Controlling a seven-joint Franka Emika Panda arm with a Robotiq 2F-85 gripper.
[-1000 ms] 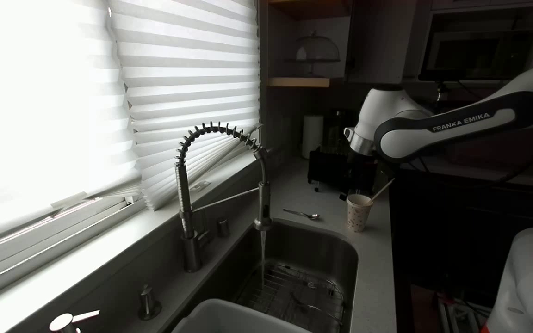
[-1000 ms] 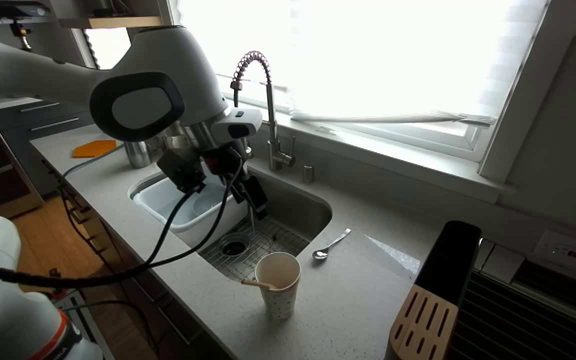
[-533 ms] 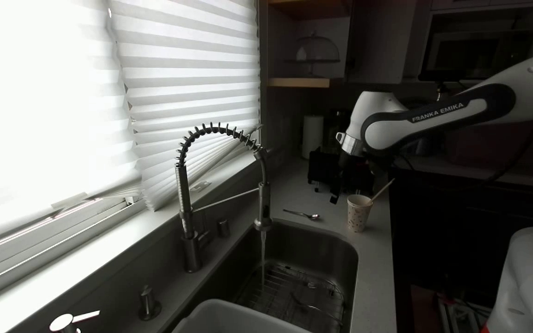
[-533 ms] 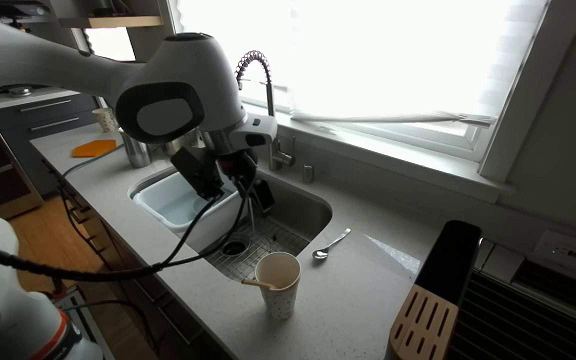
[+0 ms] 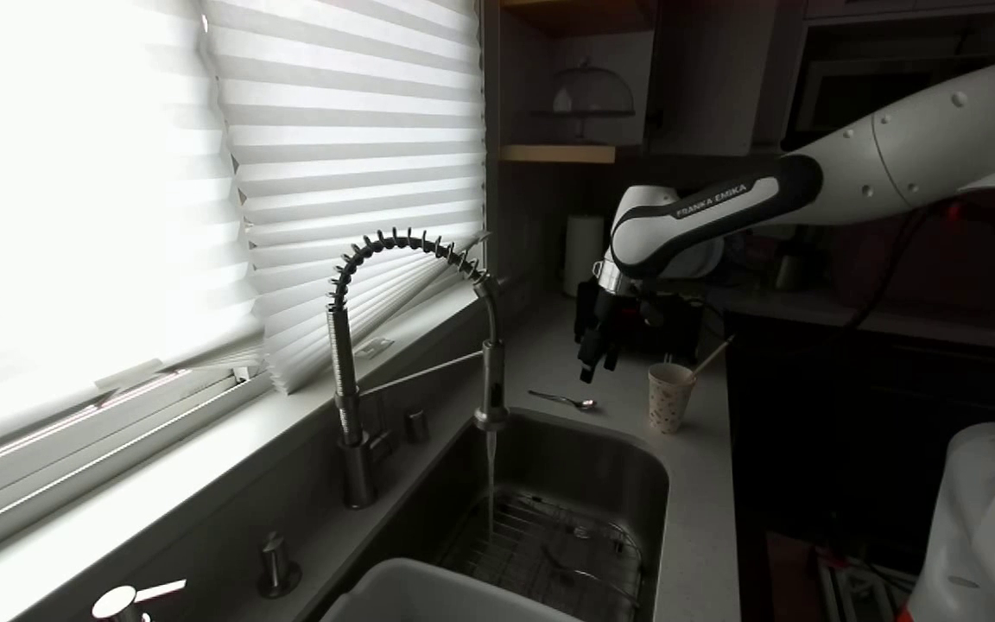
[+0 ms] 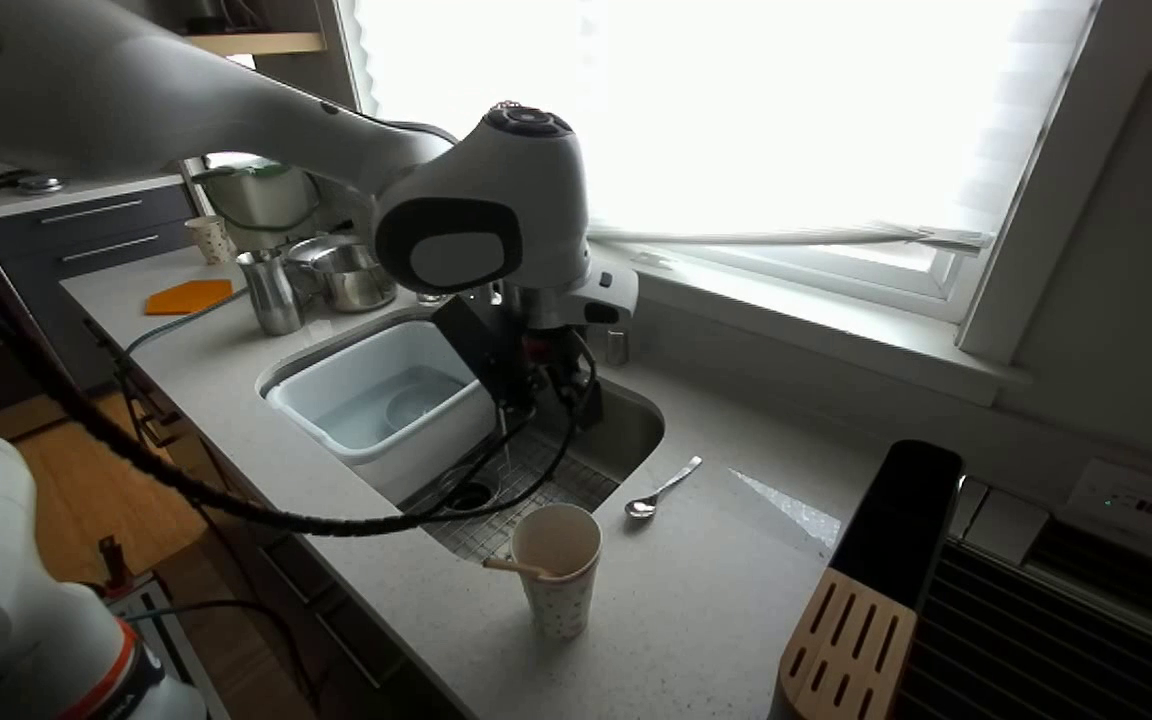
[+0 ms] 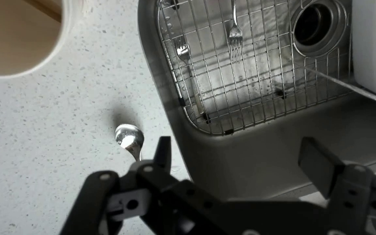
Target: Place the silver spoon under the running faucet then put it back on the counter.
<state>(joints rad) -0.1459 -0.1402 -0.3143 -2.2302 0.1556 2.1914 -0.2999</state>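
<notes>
The silver spoon [image 5: 585, 403] lies on the pale counter [image 6: 696, 620] beside the sink's end. It also shows in an exterior view [image 6: 663, 488]. In the wrist view its bowl [image 7: 129, 138] shows left of my left finger, and its handle is hidden behind the finger. My gripper [image 7: 235, 147] is open and empty, above the sink corner, with one finger over the counter edge. It shows above and beyond the spoon in an exterior view [image 5: 599, 370]. The faucet [image 5: 494, 389] runs a thin stream of water [image 5: 491, 484] into the sink [image 7: 256, 163].
A paper cup [image 6: 561, 600] with a wooden stick stands on the counter near the spoon. A white basin [image 6: 436, 430] sits in the sink. Forks [image 7: 236, 34] lie under the sink grid. A black and wood knife block [image 6: 856, 620] stands on the counter. Steel pots [image 6: 351, 280] stand beyond the sink.
The arm has swung over the sink towards the spoon, leftward in an exterior view and rightward in the other view. The spoon, cup and running water have not changed.
</notes>
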